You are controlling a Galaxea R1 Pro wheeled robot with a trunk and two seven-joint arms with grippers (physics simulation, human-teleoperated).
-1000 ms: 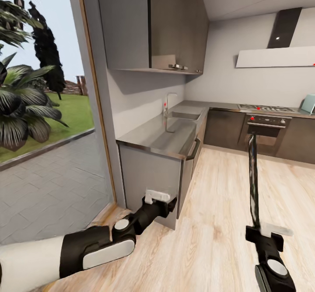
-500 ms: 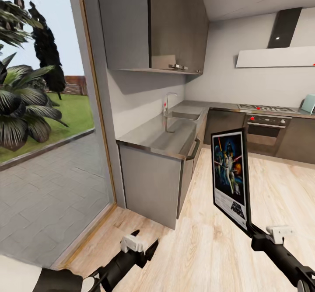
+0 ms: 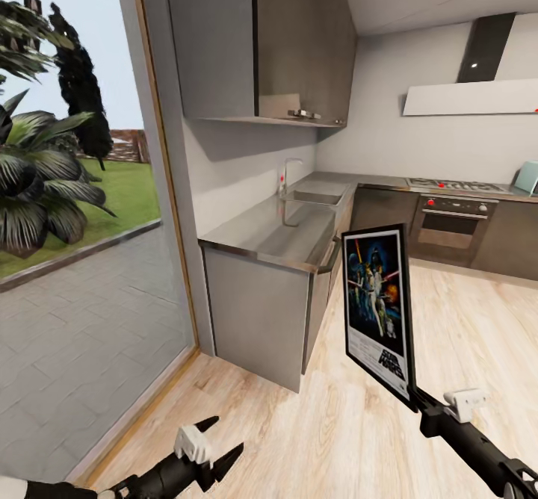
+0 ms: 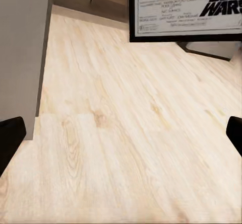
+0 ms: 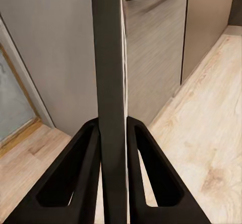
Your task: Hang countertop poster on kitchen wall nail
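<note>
The Star Wars poster (image 3: pixel 377 306) stands upright above the wooden floor, its black frame held at the lower corner by my right gripper (image 3: pixel 417 400), which is shut on it. In the right wrist view the poster's edge (image 5: pixel 108 83) runs straight up between the two black fingers (image 5: pixel 78 178). The poster's bottom strip with the title (image 4: pixel 186 7) shows in the left wrist view. My left gripper (image 3: pixel 217 443) hangs low over the floor, open and holding nothing. The glossy kitchen countertop (image 3: pixel 269 237) with sink (image 3: pixel 317 197) and tap (image 3: pixel 286 174) lies just behind the poster.
A glass wall (image 3: pixel 90 260) with a wooden frame bounds the left side. Grey upper cabinets (image 3: pixel 254 43) hang over the counter. An oven (image 3: pixel 452 226), hob (image 3: pixel 456 184) and hood (image 3: pixel 486 47) line the far wall. Wooden floor (image 3: pixel 351 424) stretches ahead.
The poster has turned from edge-on to face me and shifted slightly left and down. My left arm has dropped from the cabinet front toward the floor.
</note>
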